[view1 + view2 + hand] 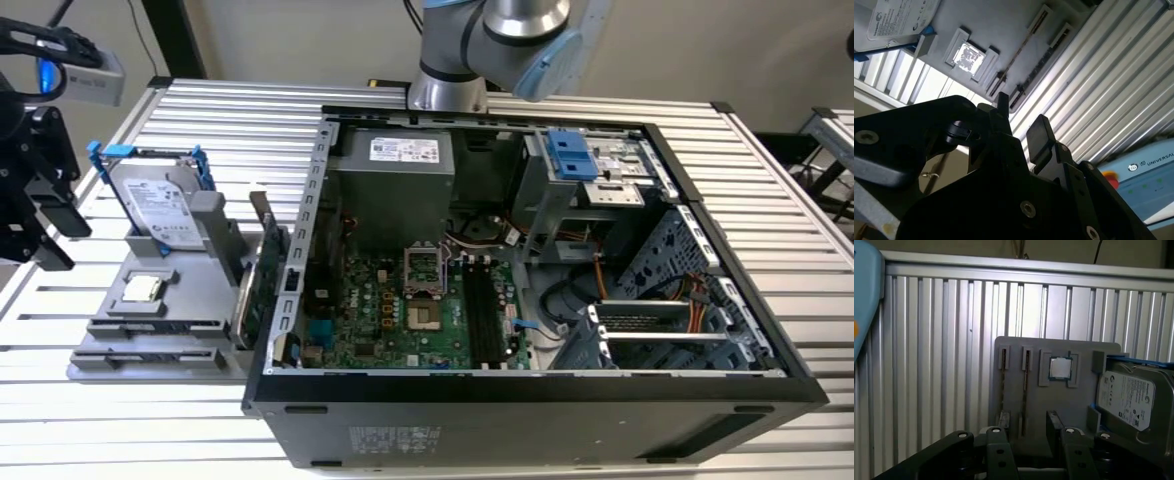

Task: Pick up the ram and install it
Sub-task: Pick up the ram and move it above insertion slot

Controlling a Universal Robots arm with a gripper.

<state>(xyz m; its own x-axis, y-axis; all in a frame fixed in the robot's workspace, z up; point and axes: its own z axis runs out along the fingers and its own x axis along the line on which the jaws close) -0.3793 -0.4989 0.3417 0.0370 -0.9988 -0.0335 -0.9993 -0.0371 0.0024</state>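
Observation:
The ram (1025, 390) stands on edge in a slot of the grey holder (1081, 352), seen as a thin line; it also shows as a thin strip (1026, 42) in the second wrist view. In the exterior view the holder (100, 360) lies at the exterior view's left of the open computer case (534, 400), and the ram slots (158, 326) are at the holder's front. My gripper (1029, 430) hangs above the holder, off the ram, open with nothing between its black fingers (1039, 135). The motherboard's black memory slots (483, 318) lie inside the case.
On the holder also sit a silver hard drive in a blue frame (154, 205), a square processor chip (140, 288) and a green expansion card (254, 285) standing next to the case wall. Ribbed aluminium table (134, 430) surrounds everything. The arm's base (447, 90) stands behind the case.

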